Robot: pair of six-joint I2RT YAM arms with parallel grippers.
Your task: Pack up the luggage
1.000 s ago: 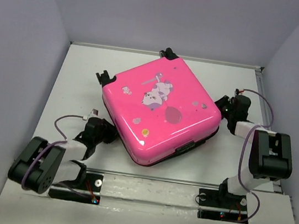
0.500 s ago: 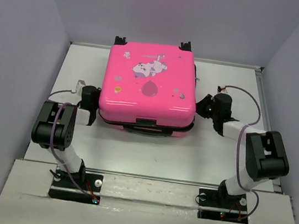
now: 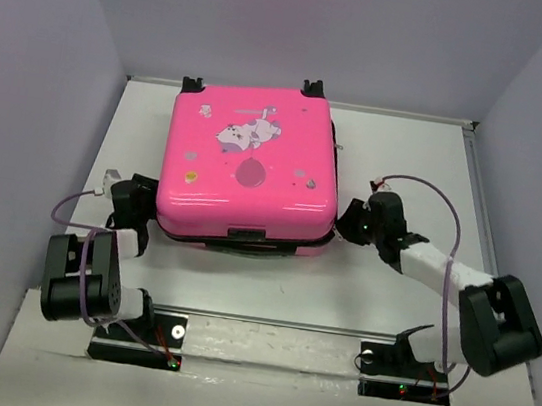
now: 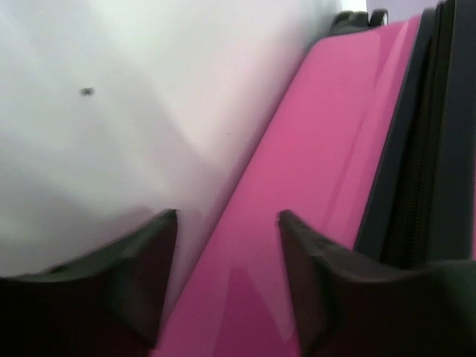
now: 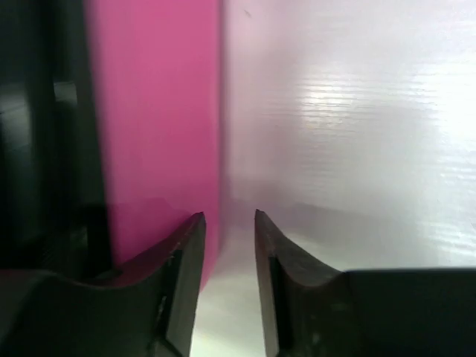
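The luggage (image 3: 251,165) is recorded closed and lying flat, printed side up, on the far middle part of the table (image 3: 409,152). The left gripper (image 4: 227,216) is set low at its near left corner, fingers moderately spread, nothing held between them. The right gripper (image 5: 229,216) is set low beside the near right corner, fingers parted only narrowly, nothing held.

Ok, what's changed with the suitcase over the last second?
The luggage swung clockwise in the top view, from cornerwise to nearly square, and slid left. The left pincer and right pincer followed at its sides, gripping nothing. It stayed shut and flat.
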